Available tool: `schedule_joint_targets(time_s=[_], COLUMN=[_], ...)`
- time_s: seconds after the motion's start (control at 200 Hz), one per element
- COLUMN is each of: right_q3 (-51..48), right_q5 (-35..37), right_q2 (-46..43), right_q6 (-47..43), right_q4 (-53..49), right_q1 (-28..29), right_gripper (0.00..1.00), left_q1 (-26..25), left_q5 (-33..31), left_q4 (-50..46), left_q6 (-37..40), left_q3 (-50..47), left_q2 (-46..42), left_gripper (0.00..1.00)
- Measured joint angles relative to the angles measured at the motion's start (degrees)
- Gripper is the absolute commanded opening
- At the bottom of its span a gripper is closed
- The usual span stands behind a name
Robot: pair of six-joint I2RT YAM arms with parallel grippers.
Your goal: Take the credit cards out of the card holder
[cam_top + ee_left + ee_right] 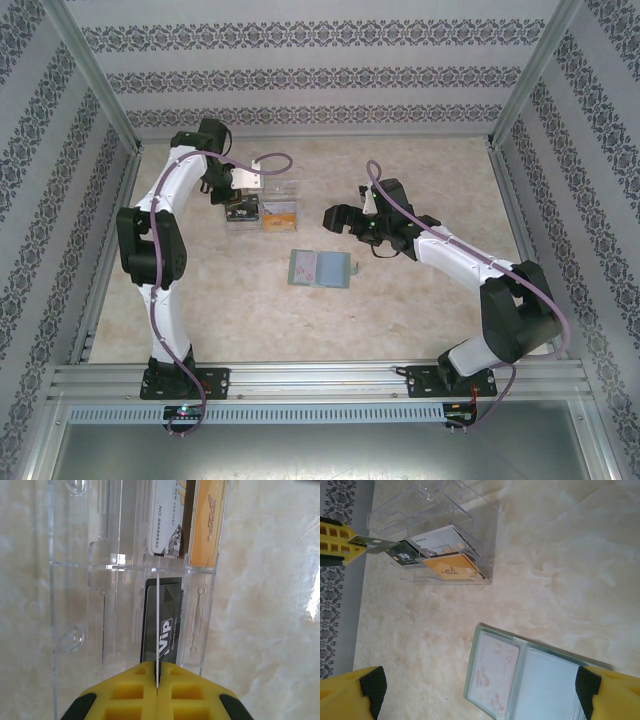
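Pinching a card (372,543), left claw (157,672) sits over clear tray (80,565).

i'm looking at a pale marbled table (440,170), cream with faint beige veining and a soft sheen. toward its far left corner a clear plastic tray (283,195) sits flat on the surface. the card holder (322,269) lies opened flat near the middle, slightly toward the near edge, well apart from the tray.

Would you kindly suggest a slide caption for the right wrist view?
Open right claw facing the open card holder; left claw shut on a card at the clear tray.
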Motion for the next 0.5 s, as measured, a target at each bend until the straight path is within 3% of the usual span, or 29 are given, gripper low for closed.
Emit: schedule_joint_targets(time_s=[0.5], right_q3=[0.02], right_q5=[-0.46], right_q2=[0.00], right_q6=[0.68], right_q4=[0.00], right_q1=[0.37], right_gripper=[0.98], left_q1=[0.04], left_q5=[-2.78], left_q4=[0.31], left_q6=[-0.02], left_q3=[-1.33], left_q2=[0.98], left_gripper=[0.00])
